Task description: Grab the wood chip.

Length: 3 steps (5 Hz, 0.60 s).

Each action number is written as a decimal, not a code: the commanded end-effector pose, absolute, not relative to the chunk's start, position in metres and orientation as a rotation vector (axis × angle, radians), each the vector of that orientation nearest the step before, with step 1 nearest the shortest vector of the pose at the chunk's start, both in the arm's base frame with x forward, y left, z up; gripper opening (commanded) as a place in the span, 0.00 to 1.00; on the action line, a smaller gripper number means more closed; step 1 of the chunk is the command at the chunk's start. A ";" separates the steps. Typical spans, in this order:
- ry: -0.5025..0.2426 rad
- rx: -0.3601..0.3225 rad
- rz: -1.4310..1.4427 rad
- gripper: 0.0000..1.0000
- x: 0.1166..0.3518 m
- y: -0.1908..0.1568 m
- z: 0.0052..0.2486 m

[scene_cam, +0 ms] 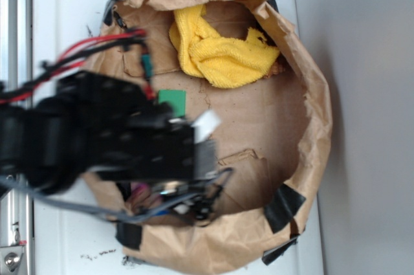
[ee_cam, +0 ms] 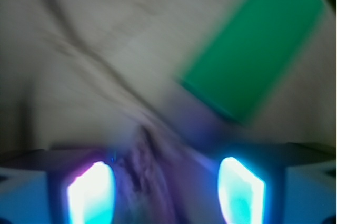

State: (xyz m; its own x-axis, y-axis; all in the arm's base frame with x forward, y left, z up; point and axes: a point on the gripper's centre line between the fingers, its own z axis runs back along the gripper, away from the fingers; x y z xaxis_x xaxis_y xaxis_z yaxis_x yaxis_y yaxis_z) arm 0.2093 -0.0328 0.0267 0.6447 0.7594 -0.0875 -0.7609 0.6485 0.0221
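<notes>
Fingers, wrist view: two glowing fingers (ee_cam: 89,192) are filling the bottom edge, standing apart with a clear gap, so the gripper (ee_cam: 166,190) is reading as open.
Paper, wrist view: a dark, streaky, blurred shape, which I am taking for creased paper, is lying between the fingers and running up toward the block; blur is hiding its ends.
Block, wrist view: the green block (ee_cam: 253,45), which is the wood chip, is lying flat on the cardboard floor (ee_cam: 68,76), up and to the right, its near corner just beside the crease's far end.
Arm, exterior view: the black arm (scene_cam: 97,132) is reaching into the paper bag (scene_cam: 317,113) from the left, covering the bag's lower left.
Chip, exterior view: this is the green block; I am seeing only a part of it here.
Block, exterior view: a part of the block is showing just above the wrist.
Cloth, exterior view: a yellow cloth (scene_cam: 220,52) is sitting bunched at the bag's far side, well apart from the gripper.
Surface, exterior view: the white surface (scene_cam: 71,3) is carrying the bag.
Step in hand: by my judgement, the gripper is lining up over the chip, nothing held yet.
Next move: lowering until the fingers are straddling the chip, then closing.
</notes>
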 end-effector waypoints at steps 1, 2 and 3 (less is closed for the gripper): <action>0.062 -0.053 0.844 0.00 0.204 -0.036 0.036; 0.057 -0.056 0.841 0.00 0.205 -0.035 0.036; 0.053 -0.057 0.841 0.00 0.207 -0.035 0.036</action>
